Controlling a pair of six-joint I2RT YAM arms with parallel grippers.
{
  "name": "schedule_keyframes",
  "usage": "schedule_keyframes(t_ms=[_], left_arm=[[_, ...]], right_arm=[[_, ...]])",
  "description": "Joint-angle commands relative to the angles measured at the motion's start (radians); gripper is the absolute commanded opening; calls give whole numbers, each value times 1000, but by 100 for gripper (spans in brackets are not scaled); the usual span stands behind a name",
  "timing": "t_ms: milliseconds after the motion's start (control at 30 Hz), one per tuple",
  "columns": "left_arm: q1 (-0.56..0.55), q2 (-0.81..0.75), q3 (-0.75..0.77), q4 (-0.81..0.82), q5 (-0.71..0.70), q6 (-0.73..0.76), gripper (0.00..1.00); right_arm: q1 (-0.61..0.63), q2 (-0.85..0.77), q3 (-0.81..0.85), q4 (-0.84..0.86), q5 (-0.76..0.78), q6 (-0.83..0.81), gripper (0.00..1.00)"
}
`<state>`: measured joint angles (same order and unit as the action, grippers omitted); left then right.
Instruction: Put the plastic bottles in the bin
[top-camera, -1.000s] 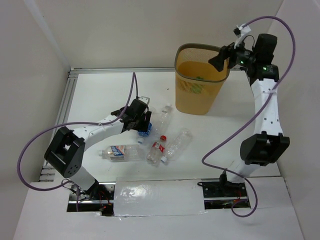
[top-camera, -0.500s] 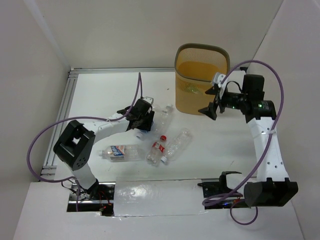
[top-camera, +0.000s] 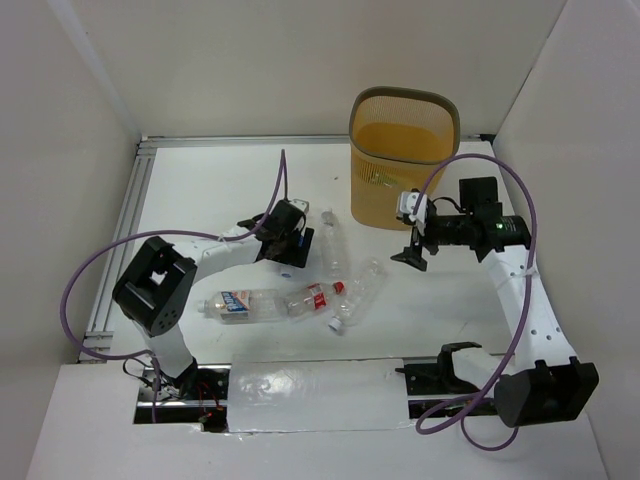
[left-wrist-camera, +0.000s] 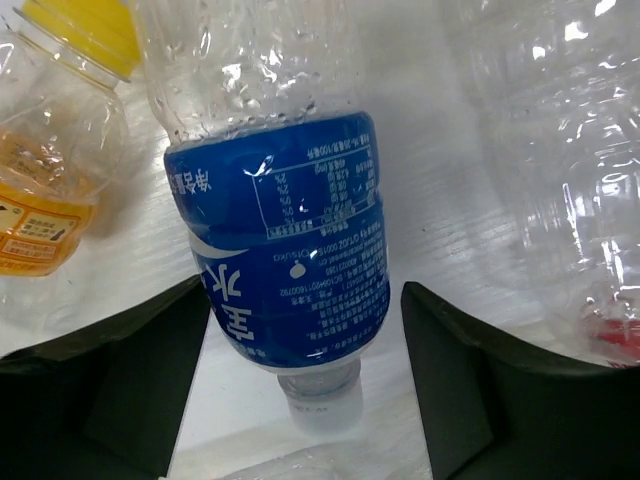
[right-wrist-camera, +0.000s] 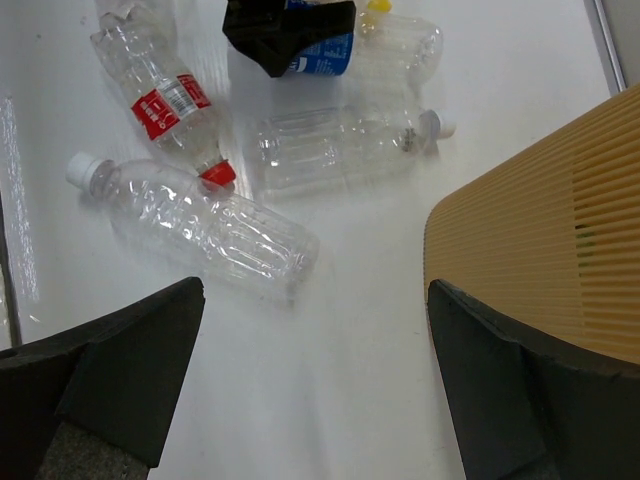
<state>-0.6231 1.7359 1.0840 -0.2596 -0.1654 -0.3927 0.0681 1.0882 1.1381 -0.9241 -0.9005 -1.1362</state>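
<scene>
The white table (top-camera: 200, 190) fills the middle of the overhead view. The bin (top-camera: 403, 150) stands upright on it in the upper centre-right, mouth up. In the right wrist view its ribbed orange wall takes up the right edge.

The right gripper (right-wrist-camera: 315, 290) hangs just below and to the right of the bin in the overhead view. Its 2 fingers are spread wide with only bare table between them. The left gripper (left-wrist-camera: 303, 300) sits low at the centre of the overhead view. Its fingers are spread and straddle the blue-label bottle (left-wrist-camera: 290, 260), with a strip of table showing between that bottle and the finger at the frame's right.

One plastic bottle shows through the wall of the bin; all the others in view lie on the table, outside the bin. The long bottle (top-camera: 243, 303), with a blue and white label, lies at lower centre-left of the overhead view. Just to its right lies the red-label bottle (top-camera: 315, 299), its red cap against the white-capped clear bottle (top-camera: 360, 288), which slants up toward the right. Another clear bottle (top-camera: 333, 248) lies above them, between the left gripper and the bin, cap pointing up the frame. The blue-label bottle lies cap-down in the left wrist frame. At that frame's upper left is the orange bottle (left-wrist-camera: 45, 160), topped by a yellow cap (left-wrist-camera: 85, 30).
</scene>
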Motion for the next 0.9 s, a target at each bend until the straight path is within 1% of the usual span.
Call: schedule_keyframes(t_ms=[0,100,133,167,233,267,300,333,433,533,567,667,733,800,867], left_arm=[[2,4,-1,13,21,18,84],[2,13,10,13,21,28,73],[2,13,10,13,21,28,64],[2,13,10,13,21,28,58],[2,-7,19,13,30,28,48],[-9,-22,19,4,30,28,39],[-9,-41,19,3,30,28,36],[-18,-59,28,-6,30,28,33],[-29,-145,60,-47,30,28,28],[-40,-226,120,-108,21,28,28],[-40,-248,134,-121,21,28,28],[-49,-317,198,-141,44,37,28],[-49,-328,241,-141,84,46,28],[-49,-338,315,-110,159,57,28],[-49,-322,399,-44,248,66,28]], right_arm=[[18,-4,-18,-16,9,-24,100],[27,-4,-40,-4,20,-23,100],[27,-4,-53,-4,29,-23,100],[27,-4,-54,-4,38,-23,100],[27,-4,-87,-24,38,-89,100],[36,-4,-100,-36,38,-123,100],[36,-13,-112,-62,38,-161,100],[36,-13,-126,-76,38,-251,100],[36,-36,-195,-75,38,-383,100],[67,-67,-257,5,38,-413,100],[76,-67,-268,39,63,-424,100],[107,-53,-281,59,81,-433,100],[107,-40,-290,83,91,-433,100],[119,-31,-299,84,100,-424,100],[140,-31,-310,94,109,-413,100]])
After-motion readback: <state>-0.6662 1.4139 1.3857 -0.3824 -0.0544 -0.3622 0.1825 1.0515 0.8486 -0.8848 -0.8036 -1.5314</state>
